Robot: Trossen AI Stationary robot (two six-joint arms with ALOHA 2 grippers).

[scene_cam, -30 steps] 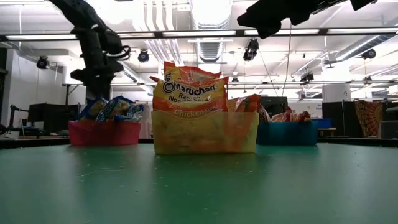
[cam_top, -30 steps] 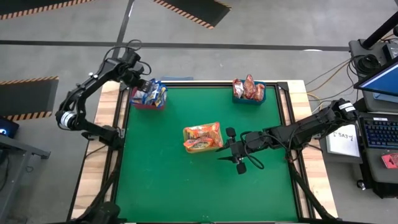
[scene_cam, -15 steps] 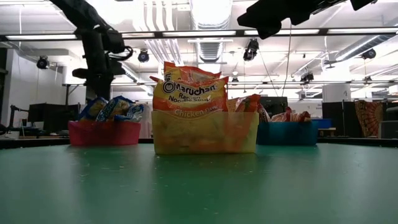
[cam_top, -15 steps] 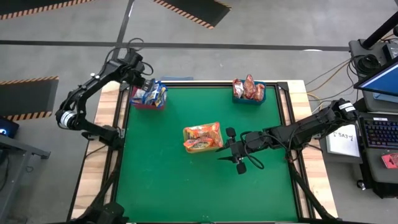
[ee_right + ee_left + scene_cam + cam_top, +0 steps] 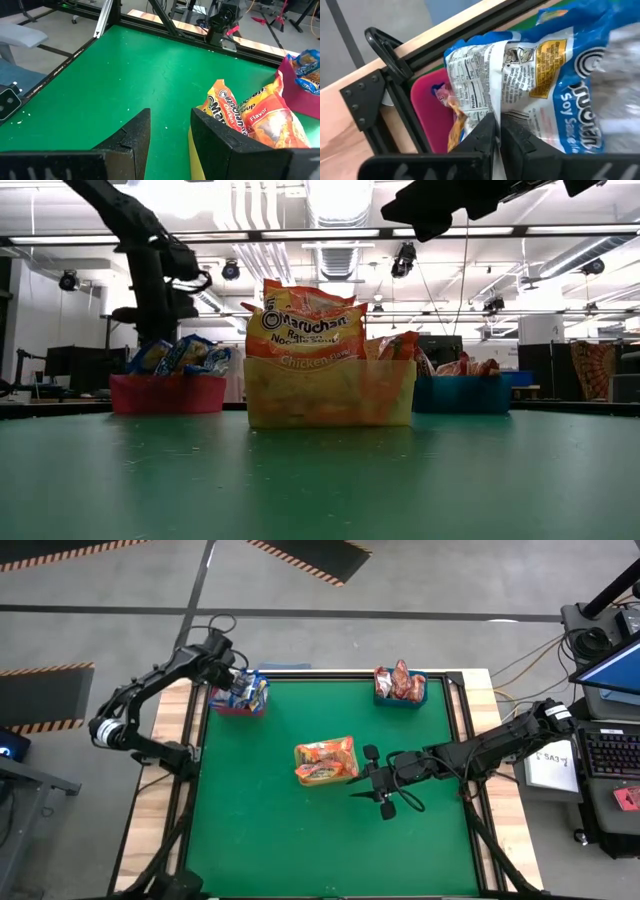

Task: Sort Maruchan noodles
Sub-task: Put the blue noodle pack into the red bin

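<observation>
- Left end effector (image 5: 494, 131): hovering over the red bin (image 5: 236, 705) at the desk's (image 5: 300, 830) far left corner, fingers pressing together, gripping a blue-and-silver packet by its edge.
- Blue-and-silver packets (image 5: 246, 690): sitting in that bin.
- Right end effector (image 5: 167, 131): hanging half-open, empty, beside the orange packets (image 5: 325, 759) at mid-desk.
- Red packets (image 5: 400, 683): filling the blue bin (image 5: 400, 698).

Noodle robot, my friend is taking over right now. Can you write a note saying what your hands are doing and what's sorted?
Left gripper: shut, holding a blue packet by its seam, above the red bin at the table's far left corner.
Right gripper: open, empty, hanging beside the yellow bin mid-table.
Noodles: blue packets in the red bin, red packets in the blue bin, orange packets in the yellow bin.
Done: no loose packets show on the green mat.
Left: likely just let go of the packet and pull the arms back.
</observation>
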